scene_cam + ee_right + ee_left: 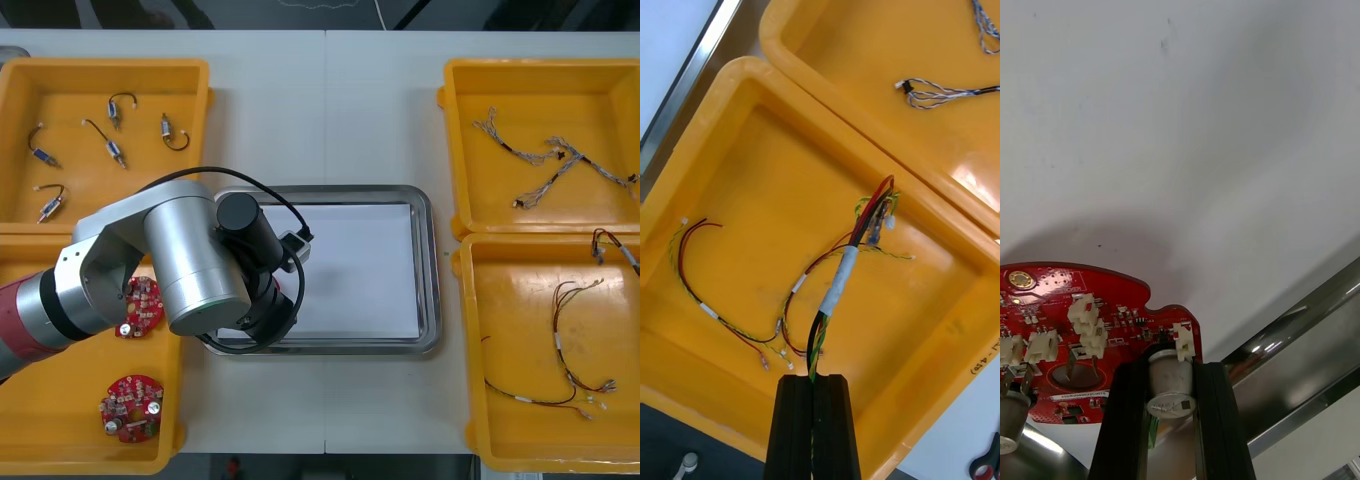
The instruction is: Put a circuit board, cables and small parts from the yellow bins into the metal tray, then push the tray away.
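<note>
Left wrist view: end effector (1171,375) grips circuit board (1075,330) over tray (1300,352)

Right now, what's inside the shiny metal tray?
Its white floor, and a red circuit board held by the left gripper near the rim. In the front view the left arm covers that corner.

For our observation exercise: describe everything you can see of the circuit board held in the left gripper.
The circuit board is a round red disc with a notched edge, carrying white connectors, tiny chips, a gold pad and silver cylindrical cans. The left gripper has its fingers around one can at its edge, holding the board over the white inside of the metal tray, near its rim. Whether it touches the tray cannot be told.
</note>
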Action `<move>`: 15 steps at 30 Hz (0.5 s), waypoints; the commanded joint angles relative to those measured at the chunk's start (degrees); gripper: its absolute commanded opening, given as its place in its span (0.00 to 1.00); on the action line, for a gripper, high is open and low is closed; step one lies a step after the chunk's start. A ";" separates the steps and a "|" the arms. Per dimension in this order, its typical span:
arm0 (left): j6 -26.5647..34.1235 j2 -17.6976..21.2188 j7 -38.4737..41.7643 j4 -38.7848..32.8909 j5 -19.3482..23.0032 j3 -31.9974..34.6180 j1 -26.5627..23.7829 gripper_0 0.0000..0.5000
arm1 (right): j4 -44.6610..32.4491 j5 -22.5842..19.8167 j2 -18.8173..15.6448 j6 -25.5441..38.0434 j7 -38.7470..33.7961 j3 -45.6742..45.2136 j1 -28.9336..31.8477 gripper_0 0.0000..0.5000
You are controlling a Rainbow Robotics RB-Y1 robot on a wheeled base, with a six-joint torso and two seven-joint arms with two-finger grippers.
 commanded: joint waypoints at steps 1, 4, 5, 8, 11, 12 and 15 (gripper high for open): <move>-0.71 -0.86 6.46 -0.64 -0.19 -0.17 -2.10 0.54 | -1.26 -0.53 -2.45 0.24 1.43 2.16 -0.43 0.00; -0.71 -0.95 6.89 -0.82 0.16 0.79 -2.10 1.00 | -1.26 -0.70 -2.53 0.24 1.87 2.95 -1.31 0.00; -0.71 -1.04 7.16 -0.82 0.25 0.97 -2.10 1.00 | -1.26 -0.70 -2.45 0.24 1.96 3.30 -1.48 0.00; -0.71 -1.12 7.86 -0.82 0.60 1.58 -2.10 1.00 | -1.26 -0.62 -2.45 0.24 1.96 4.53 -2.19 0.00; -0.71 -1.21 8.21 -0.99 0.95 2.55 -2.10 1.00 | -1.26 -1.06 -2.45 0.24 2.04 5.14 -2.98 0.00; -0.53 -1.12 8.30 -1.26 1.13 3.25 -2.10 1.00 | -1.26 -1.23 -2.53 0.24 2.13 5.76 -3.50 0.00; 0.79 -1.21 8.30 -2.31 1.75 5.63 -2.10 1.00 | -1.26 -2.20 -2.45 0.24 2.22 7.25 -5.44 0.00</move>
